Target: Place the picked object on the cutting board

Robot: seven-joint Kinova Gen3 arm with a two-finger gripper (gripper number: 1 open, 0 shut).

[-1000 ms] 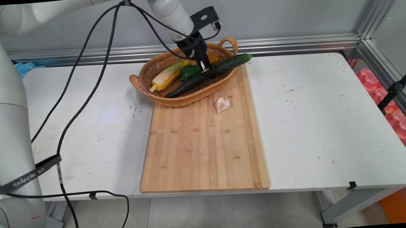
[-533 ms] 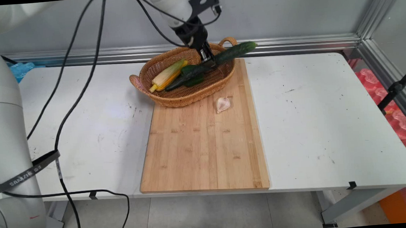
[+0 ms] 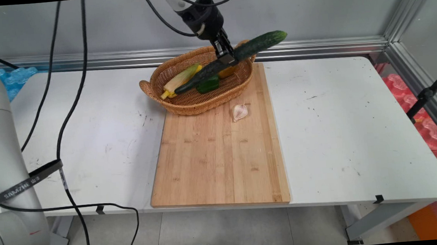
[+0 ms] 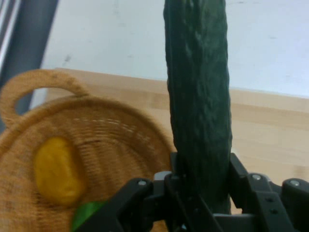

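Several vegetables lie under our pincer (image 3: 226,56) in the basket (image 3: 194,101): corn (image 3: 179,80), a green pepper (image 3: 208,85) and a yellow piece (image 4: 57,170). Garlic (image 3: 239,111) sits on the cutting board (image 3: 221,157). Our pincer clamps the cucumber (image 3: 233,60), tilted above the basket, higher than a second ago.

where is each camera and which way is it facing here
Main view: fixed above the table's near side, looking down across the white table to the wall; shows the arm and black gripper.
Hand view: on the hand, looking along the gripper; its black linkage shows.
Shared: the long dark green cucumber, woven wicker basket and bamboo cutting board.
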